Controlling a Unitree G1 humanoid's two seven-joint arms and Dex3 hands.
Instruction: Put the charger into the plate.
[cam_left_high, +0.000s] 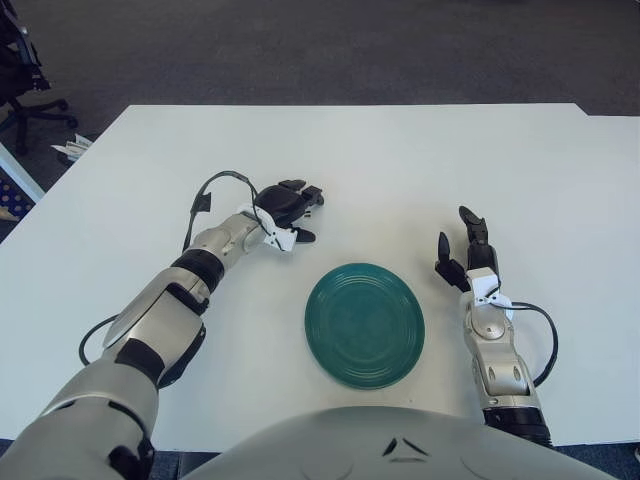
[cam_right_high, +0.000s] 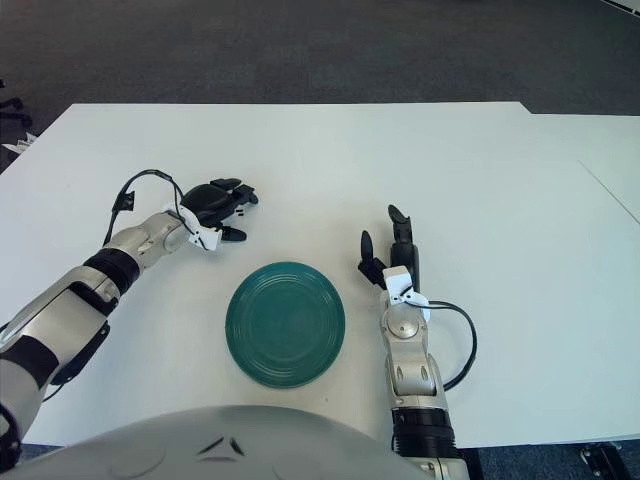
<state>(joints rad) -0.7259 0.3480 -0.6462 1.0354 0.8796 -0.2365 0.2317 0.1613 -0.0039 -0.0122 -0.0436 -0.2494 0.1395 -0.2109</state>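
Observation:
A small black charger (cam_left_high: 283, 204) sits inside my left hand (cam_left_high: 293, 212), up and to the left of the plate, with the fingers curled over it and the thumb under it. I cannot tell whether it touches the table. The round dark green plate (cam_left_high: 325, 300) lies on the white table near the front edge, with nothing in it. My right hand (cam_left_high: 463, 246) shows just right of the plate, fingers spread and pointing away from me, holding nothing.
A black cable (cam_left_high: 212, 184) loops off my left wrist. An office chair (cam_left_high: 22, 82) and some papers (cam_left_high: 70, 148) stand on the floor beyond the table's left edge. The white table (cam_left_high: 420, 160) stretches far back and right.

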